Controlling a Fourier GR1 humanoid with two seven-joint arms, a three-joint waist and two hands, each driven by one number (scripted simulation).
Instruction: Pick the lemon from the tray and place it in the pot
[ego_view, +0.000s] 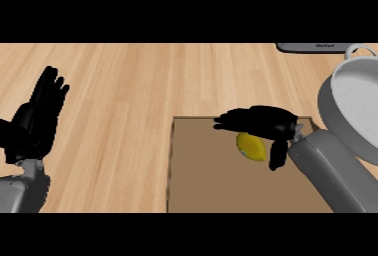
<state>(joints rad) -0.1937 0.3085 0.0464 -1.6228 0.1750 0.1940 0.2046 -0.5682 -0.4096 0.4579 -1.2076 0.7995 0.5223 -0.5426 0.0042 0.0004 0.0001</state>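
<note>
Right now the lemon (252, 146) lies on the brown tray (207, 180), toward its far right part, directly under the right hand (260, 121), with its long axis running from the tray's far edge toward the near edge, tilted a little to the right. That hand arches over the fruit: its fingers (229, 120) stretch nearly straight to the left, past the far end and its thumb (277, 155) drops along the lemon's right flank, so they bracket it, though whether they touch it cannot be told. The pot (347, 107) stands just beside the tray on the right, so the carry should be a lift and a short move rightward. The left hand (35, 122) rests open, fingers up, over the tabletop (140, 80) at the left edge, well apart from the lemon.
</note>
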